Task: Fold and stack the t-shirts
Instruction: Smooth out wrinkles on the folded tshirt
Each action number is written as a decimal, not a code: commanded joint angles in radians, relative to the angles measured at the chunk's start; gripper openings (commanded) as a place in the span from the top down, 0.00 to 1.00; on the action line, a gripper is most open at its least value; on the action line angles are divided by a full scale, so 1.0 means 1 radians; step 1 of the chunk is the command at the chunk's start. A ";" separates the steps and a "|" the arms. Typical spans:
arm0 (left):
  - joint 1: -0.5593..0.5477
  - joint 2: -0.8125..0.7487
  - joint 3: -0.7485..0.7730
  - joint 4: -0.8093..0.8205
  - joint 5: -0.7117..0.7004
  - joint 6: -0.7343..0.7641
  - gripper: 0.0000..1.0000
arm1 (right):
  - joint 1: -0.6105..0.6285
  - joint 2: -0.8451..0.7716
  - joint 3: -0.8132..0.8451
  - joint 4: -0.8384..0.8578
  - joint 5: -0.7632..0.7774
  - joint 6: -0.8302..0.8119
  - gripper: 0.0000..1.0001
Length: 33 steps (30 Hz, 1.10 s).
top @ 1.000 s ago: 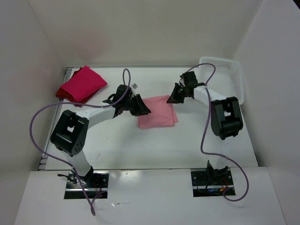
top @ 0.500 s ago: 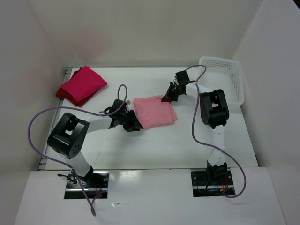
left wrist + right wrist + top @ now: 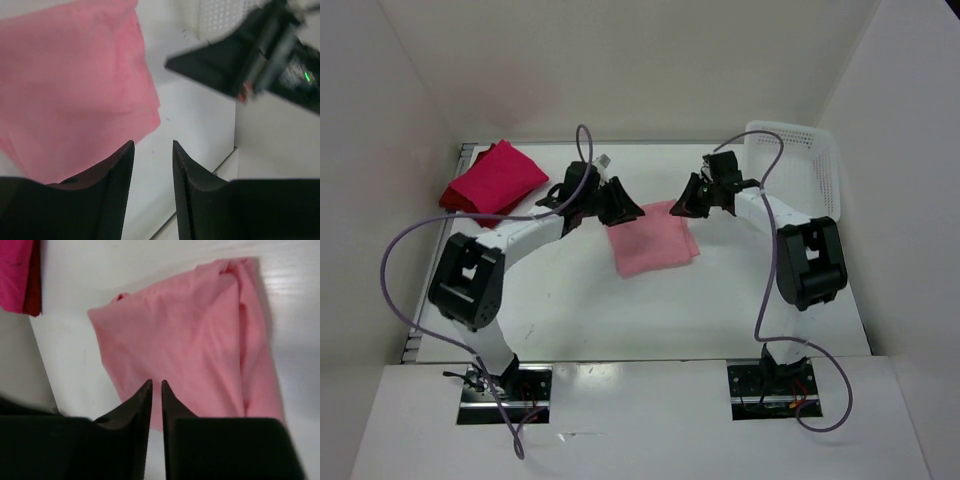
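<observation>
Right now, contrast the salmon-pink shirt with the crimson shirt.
The light salmon-pink cloth shirt lies alone in the middle; the bright crimson cloth shirt sits far left atop a dark red cloth shirt. The salmon-pink one is pale, the crimson one vivid. Both are folded.

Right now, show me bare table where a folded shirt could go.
Free: near strip of table before the pink shirt; far strip between red stack and basket. Crowded: the middle, left hand and right hand at that shirt's far edge.

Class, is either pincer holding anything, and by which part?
Nothing is held: the left pincer and the right pincer are both empty, clear of the salmon pink t-shirt.
</observation>
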 commanded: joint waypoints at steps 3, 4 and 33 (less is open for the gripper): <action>0.038 0.268 0.082 0.045 0.057 -0.020 0.59 | 0.042 -0.124 -0.238 0.065 -0.033 -0.013 0.97; 0.051 0.285 0.096 0.056 0.057 -0.011 0.59 | 0.042 -0.124 -0.281 0.075 -0.033 -0.013 0.99; 0.026 0.105 -0.118 0.091 -0.006 0.105 0.59 | 0.074 -0.187 -0.297 0.041 0.022 0.013 0.79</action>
